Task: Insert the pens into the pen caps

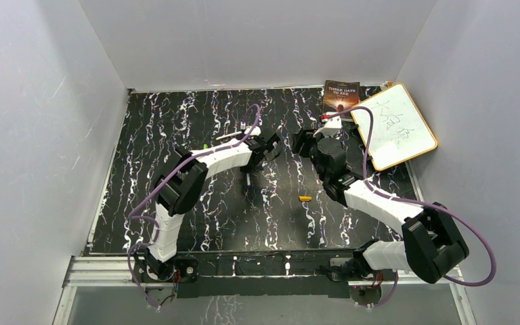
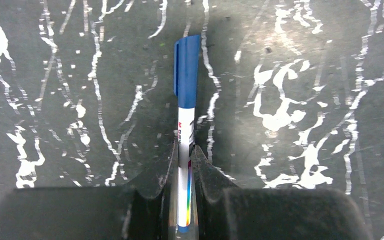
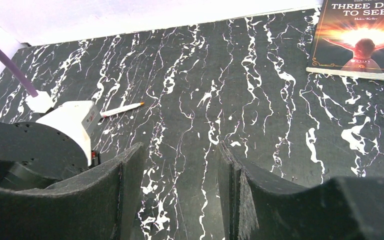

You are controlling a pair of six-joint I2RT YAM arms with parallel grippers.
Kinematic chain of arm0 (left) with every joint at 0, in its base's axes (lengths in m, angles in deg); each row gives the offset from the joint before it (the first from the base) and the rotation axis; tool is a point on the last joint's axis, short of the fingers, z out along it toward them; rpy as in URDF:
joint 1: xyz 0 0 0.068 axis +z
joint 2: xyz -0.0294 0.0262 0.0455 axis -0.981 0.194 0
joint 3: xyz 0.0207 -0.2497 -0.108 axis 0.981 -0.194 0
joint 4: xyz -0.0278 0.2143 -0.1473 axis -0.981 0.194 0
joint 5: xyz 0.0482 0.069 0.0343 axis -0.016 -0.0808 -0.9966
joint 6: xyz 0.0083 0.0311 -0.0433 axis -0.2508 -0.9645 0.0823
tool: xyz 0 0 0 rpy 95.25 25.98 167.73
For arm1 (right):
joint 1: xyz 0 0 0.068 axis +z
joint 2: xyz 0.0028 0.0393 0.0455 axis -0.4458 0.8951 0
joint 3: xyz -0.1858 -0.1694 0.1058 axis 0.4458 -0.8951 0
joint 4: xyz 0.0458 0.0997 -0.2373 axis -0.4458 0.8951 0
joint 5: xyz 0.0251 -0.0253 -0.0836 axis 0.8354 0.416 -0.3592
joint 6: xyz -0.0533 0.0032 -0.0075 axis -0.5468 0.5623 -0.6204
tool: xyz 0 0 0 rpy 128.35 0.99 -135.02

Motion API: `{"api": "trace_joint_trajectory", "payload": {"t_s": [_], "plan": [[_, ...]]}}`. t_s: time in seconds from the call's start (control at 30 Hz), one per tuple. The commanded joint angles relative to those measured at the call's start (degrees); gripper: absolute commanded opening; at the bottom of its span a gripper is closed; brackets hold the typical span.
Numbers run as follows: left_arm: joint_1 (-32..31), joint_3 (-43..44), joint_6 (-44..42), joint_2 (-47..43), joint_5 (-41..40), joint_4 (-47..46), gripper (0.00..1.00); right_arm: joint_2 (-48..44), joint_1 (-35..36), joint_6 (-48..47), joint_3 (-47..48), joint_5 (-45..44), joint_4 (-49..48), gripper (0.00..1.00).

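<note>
Top external: book (image 1: 340, 95) near right gripper (image 1: 303, 141)

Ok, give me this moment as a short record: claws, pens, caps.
left claw: shut on blue pen
blue cap: on that pen's far end
right claw: open, empty
orange cap: loose on table, apart from both claws
orange-tipped pen: uncapped, lying on table
far right corner: book, whiteboard
</note>
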Motion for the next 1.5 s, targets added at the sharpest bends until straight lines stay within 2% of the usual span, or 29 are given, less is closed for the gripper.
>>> {"api": "trace_joint_trajectory", "payload": {"t_s": [0.0, 0.27, 0.53, 1.03, 1.2, 1.23, 1.47], "plan": [[2.61, -5.8, -9.13, -6.04, 0.1, -1.53, 0.0, 0.18, -0.24, 0.54, 0.06, 0.83, -3.23, 0.52], [8.69, -12.89, -17.37, -13.29, 2.77, -7.91, 0.0, 1.71, -0.38, 2.53, -0.6, 2.61, -3.94, 0.51], [14.3, -14.19, -21.7, -14.12, 3.35, -9.11, 0.0, 2.1, -0.33, 2.99, -0.19, 2.94, -4.54, 0.51], [15.17, -15.04, -25.19, -10.87, -2.09, -8.25, 0.0, 2.35, -0.42, 2.59, -1.33, 2.49, -5.24, 0.51], [15.91, -15.44, -24.89, -10.97, -1.71, -8.22, 0.0, 1.85, -0.47, 2.24, -1.7, 2.32, -5.02, 0.51], [15.87, -15.38, -24.74, -10.8, -1.66, -8.24, 0.01, 1.85, -0.44, 2.29, -1.72, 2.21, -5.04, 0.51], [15.86, -14.67, -23.46, -9.65, -3.03, -6.97, 0.24, 0.75, -0.51, 1.24, -2.12, 1.15, -3.88, 0.54]]}}
